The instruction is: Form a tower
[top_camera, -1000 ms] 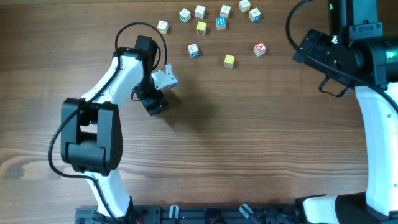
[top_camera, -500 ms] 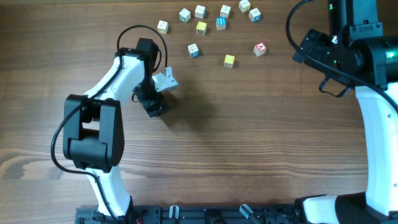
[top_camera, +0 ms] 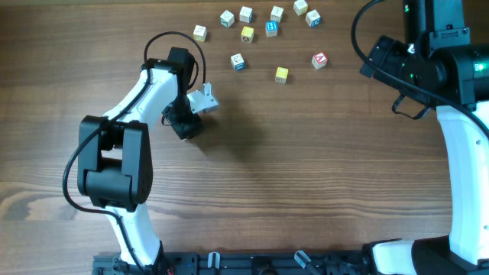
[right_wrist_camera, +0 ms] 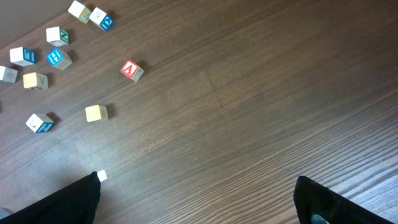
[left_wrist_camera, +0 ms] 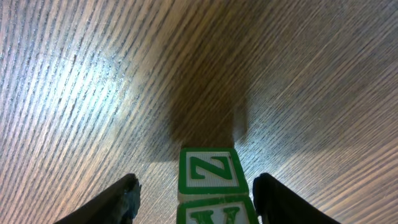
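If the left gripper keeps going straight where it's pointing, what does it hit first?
Probably the green Z cube, standing between the fingers of the left gripper; the table lies right behind, depth unclear.

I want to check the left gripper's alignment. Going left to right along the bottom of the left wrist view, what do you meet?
gripper finger → green Z cube → other gripper finger

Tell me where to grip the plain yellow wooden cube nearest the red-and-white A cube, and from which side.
Grip the plain yellow wooden cube by two opposite side faces, coming straight down from above. It sits flat with bare table all round and the red-and-white A cube well apart, so there should be room on either side. Square the jaws to its flat sides.
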You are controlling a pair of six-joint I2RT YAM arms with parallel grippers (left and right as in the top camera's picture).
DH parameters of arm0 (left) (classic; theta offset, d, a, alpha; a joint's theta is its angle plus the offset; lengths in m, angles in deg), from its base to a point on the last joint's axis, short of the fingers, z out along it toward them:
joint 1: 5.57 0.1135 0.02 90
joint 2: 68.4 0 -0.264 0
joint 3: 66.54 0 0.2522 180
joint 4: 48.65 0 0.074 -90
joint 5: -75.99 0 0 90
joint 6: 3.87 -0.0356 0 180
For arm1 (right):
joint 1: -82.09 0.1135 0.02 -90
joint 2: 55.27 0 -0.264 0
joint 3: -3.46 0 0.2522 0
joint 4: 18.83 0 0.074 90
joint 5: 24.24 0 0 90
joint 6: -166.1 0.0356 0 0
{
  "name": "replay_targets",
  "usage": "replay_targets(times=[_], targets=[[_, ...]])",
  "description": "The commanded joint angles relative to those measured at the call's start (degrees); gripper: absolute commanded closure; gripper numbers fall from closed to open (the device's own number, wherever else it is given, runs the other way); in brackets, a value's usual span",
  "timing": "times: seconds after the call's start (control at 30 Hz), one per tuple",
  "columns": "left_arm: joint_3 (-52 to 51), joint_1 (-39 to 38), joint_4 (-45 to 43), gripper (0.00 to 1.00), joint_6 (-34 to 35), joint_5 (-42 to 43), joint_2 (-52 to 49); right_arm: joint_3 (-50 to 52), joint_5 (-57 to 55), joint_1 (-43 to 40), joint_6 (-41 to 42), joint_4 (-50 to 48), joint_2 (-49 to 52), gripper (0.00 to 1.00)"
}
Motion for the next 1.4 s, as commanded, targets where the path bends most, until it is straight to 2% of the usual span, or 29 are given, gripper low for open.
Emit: replay_targets(times=[0.0, 0.07, 0.27, 0.6, 0.83, 0.97, 1.0, 1.03, 1.13, 1.27, 1.33, 1.37], targets=[[-0.1, 0.5, 0.7, 0.42, -0.3, 0.3, -0.7, 0.2, -1.2, -0.3, 0.7, -0.2, 0.6, 0.0], [-0.1, 0.5, 1.1, 0.44, -0.3, 0.3, -0.7, 0.2, -1.2, -0.3, 0.7, -0.2, 0.6, 0.0], [-0.1, 0.5, 1.4, 0.57, -0.3, 0.3, -0.7, 0.2, -1.2, -0.3, 0.7, -0.2, 0.6, 0.0], [-0.1, 0.5, 1.4, 0.62, -0.3, 0.3, -0.7, 0.2, -1.2, -0.3, 0.7, -0.2, 0.6, 0.0], [0.0, 0.5, 0.9, 0.78, -0.3, -1.2, -0.7, 0.2, -1.2, -0.3, 0.7, -0.2, 0.6, 0.0], [0.0, 0.5, 0.9, 0.76, -0.3, -1.0, -0.7, 0.2, -1.2, -0.3, 0.7, -0.2, 0.6, 0.0], [0.0, 0.5, 0.9, 0.67, -0.3, -1.0, -0.7, 0.2, -1.2, -0.3, 0.7, -0.2, 0.6, 0.0], [0.0, 0.5, 0.9, 0.5, -0.3, -1.0, -0.7, 0.2, -1.2, -0.3, 0.7, -0.2, 0.6, 0.0], [0.0, 0.5, 0.9, 0.4, -0.3, -1.0, -0.7, 0.2, -1.2, -0.3, 0.7, -0.2, 0.6, 0.0], [0.0, 0.5, 0.9, 0.22, -0.3, -1.0, -0.7, 0.2, -1.2, -0.3, 0.7, -0.2, 0.6, 0.0], [0.0, 0.5, 0.9, 0.0, -0.3, -1.0, -0.7, 0.2, -1.2, -0.3, 0.7, -0.2, 0.6, 0.0], [0.0, 0.5, 0.9, 0.0, -0.3, -1.0, -0.7, 0.2, -1.2, -0.3, 0.7, -0.2, 0.6, 0.0]])
